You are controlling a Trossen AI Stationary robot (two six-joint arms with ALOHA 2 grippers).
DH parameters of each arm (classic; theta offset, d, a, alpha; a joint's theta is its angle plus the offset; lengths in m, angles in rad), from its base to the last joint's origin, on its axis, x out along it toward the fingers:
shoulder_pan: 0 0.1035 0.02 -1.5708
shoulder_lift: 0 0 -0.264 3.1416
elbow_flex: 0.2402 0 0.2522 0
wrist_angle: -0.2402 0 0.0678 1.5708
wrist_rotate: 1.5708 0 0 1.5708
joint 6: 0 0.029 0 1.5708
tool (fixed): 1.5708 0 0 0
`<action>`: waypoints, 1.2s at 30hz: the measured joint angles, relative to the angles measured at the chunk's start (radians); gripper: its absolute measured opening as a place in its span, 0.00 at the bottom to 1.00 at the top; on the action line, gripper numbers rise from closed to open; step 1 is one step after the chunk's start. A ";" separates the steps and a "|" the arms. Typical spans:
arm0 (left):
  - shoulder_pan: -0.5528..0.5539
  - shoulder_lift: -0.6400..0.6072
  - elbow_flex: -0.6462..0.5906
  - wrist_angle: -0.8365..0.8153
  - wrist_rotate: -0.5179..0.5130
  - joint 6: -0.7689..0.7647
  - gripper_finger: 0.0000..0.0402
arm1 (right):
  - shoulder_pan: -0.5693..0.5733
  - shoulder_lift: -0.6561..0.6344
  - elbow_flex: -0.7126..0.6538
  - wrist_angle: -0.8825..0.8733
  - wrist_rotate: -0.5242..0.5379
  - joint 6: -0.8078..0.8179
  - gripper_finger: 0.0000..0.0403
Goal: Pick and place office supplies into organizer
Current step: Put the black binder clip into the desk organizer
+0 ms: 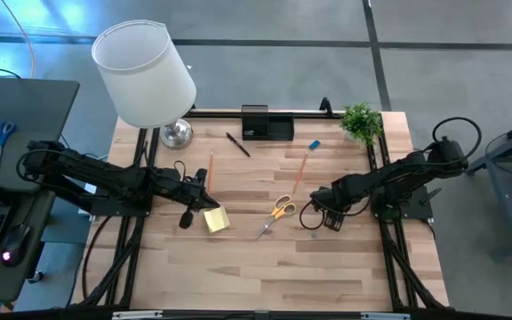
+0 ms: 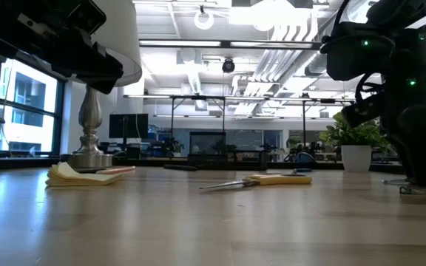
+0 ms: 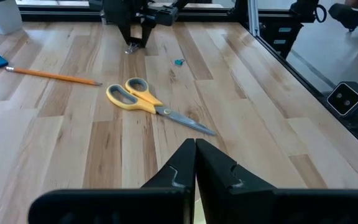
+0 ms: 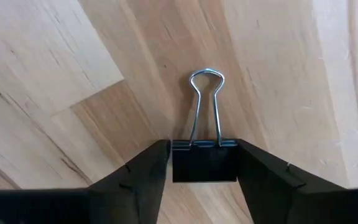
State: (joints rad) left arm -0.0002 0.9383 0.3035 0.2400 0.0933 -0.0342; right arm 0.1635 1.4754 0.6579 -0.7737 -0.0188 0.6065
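Two arms work over the desk (image 1: 265,267); places below are given relative to the orange-handled scissors (image 1: 278,212). Left of them, the left gripper (image 1: 188,216) hangs with its fingers pressed fully together, holding nothing, just beside the yellow sticky-note pad (image 1: 216,220). One pencil (image 1: 210,169) lies beyond that pad, its long axis running toward the desk's far edge. The scissors lie flat, long axis diagonal, blades pointing toward the near left and handles toward the far right. A black pen (image 1: 237,144) and the organizer (image 1: 266,123) sit well beyond them at the far edge; a second pencil (image 1: 300,169) and the blue eraser (image 1: 314,144) lie beyond and to the right. Right of the scissors, the right gripper (image 1: 330,219) is down at the desk, its fingers (image 4: 135,180) half-spread and flanking a black binder clip (image 4: 204,160), whose wire handles point away from the wrist. Judged progress: early; every visible supply is outside the organizer.
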 joint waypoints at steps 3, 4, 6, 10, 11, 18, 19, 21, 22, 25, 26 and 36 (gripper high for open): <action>0.000 0.000 0.000 0.001 0.000 0.000 0.00 | 0.000 0.000 0.001 0.001 0.000 0.020 0.39; 0.000 0.000 0.000 0.001 0.000 0.000 0.00 | 0.000 0.000 0.003 0.000 -0.001 0.023 0.37; 0.000 0.000 0.000 0.001 0.000 0.000 0.00 | 0.001 0.002 0.015 -0.008 -0.002 0.026 0.34; 0.000 0.000 0.000 0.001 0.000 0.000 0.00 | 0.002 0.006 0.070 0.030 0.019 0.025 0.33; 0.000 0.000 0.000 0.001 0.000 0.000 0.00 | 0.002 0.003 0.083 0.041 0.027 0.022 0.34; 0.000 0.000 0.000 0.002 0.000 0.000 0.00 | 0.002 0.004 0.207 0.077 0.102 -0.057 0.37; 0.000 0.000 0.000 0.002 0.000 0.000 0.00 | 0.001 0.004 0.227 0.076 0.121 -0.071 0.37; 0.000 0.000 0.000 0.002 0.000 0.000 0.00 | -0.003 0.004 0.278 0.107 0.178 -0.118 0.36; 0.000 0.000 0.000 0.002 0.000 0.001 0.00 | -0.006 0.003 0.301 0.118 0.209 -0.143 0.36; 0.000 0.000 0.000 0.003 0.000 0.001 0.00 | -0.028 0.008 0.361 0.164 0.301 -0.227 0.35; 0.000 0.000 0.000 0.003 0.000 0.001 0.00 | -0.038 0.012 0.381 0.189 0.321 -0.258 0.35; 0.000 0.000 0.000 0.025 0.000 0.003 0.00 | -0.212 0.181 0.545 0.408 0.326 -0.618 0.37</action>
State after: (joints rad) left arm -0.0006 0.9382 0.3035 0.2650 0.0929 -0.0307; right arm -0.0486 1.6564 1.2033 -0.3657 0.3074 -0.0118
